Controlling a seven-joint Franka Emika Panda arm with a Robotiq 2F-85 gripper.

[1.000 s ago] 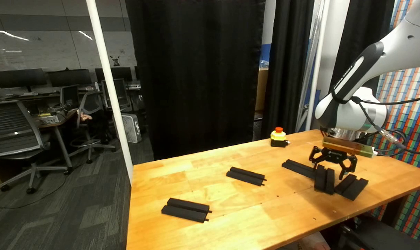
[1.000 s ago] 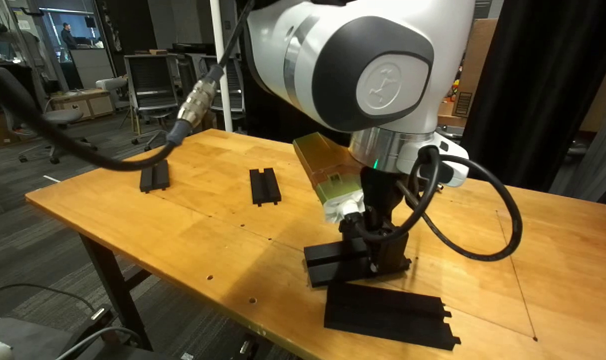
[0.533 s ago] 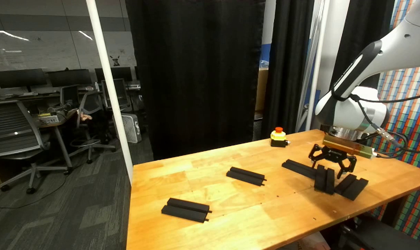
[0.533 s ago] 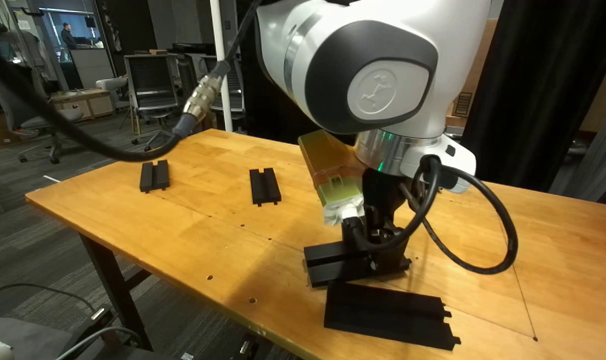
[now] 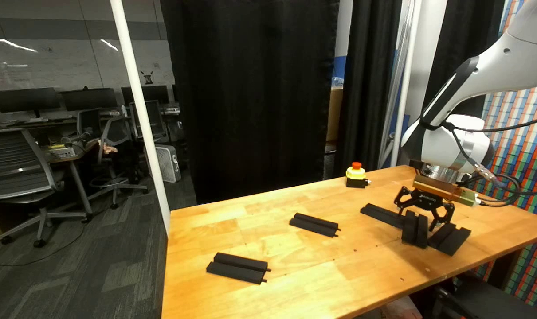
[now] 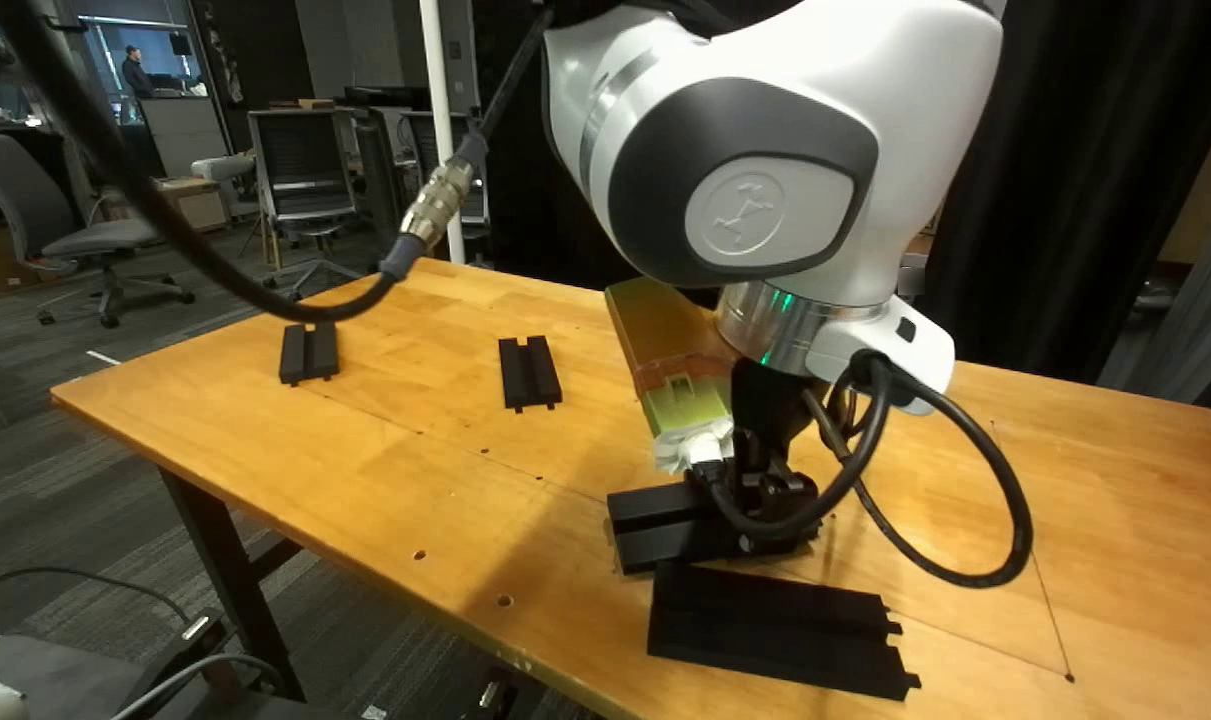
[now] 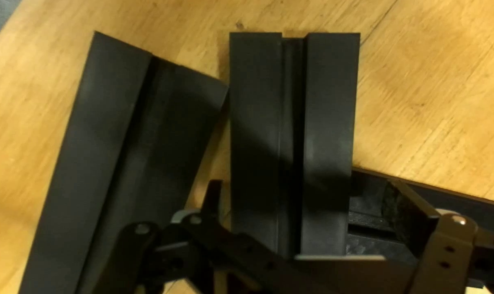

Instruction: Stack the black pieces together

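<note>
Several flat, grooved matte-black pieces lie on the wooden table. My gripper (image 7: 306, 198) is open around the middle black piece (image 7: 255, 122), one finger on each side and apart from it. This piece also shows in both exterior views (image 5: 414, 229) (image 6: 655, 540). Its end at my gripper lies across another black piece (image 7: 373, 241), seen in an exterior view (image 5: 379, 214). A third black piece (image 7: 108, 155) lies angled beside the middle one, also in an exterior view (image 6: 780, 630). My left finger is in the gap between them. Two more pieces lie apart (image 5: 237, 268) (image 5: 313, 224).
A red-and-yellow button with a dark base (image 5: 356, 175) stands near the table's back edge. A looped black cable (image 6: 1025, 470) hangs from the wrist beside the gripper. The table's front edge (image 6: 385, 570) runs near the angled piece. A black curtain (image 5: 259, 97) hangs behind the table.
My arm and gripper have shifted slightly downward and changed tilt over the middle piece. The fingers stay open. The black pieces have not visibly moved.
</note>
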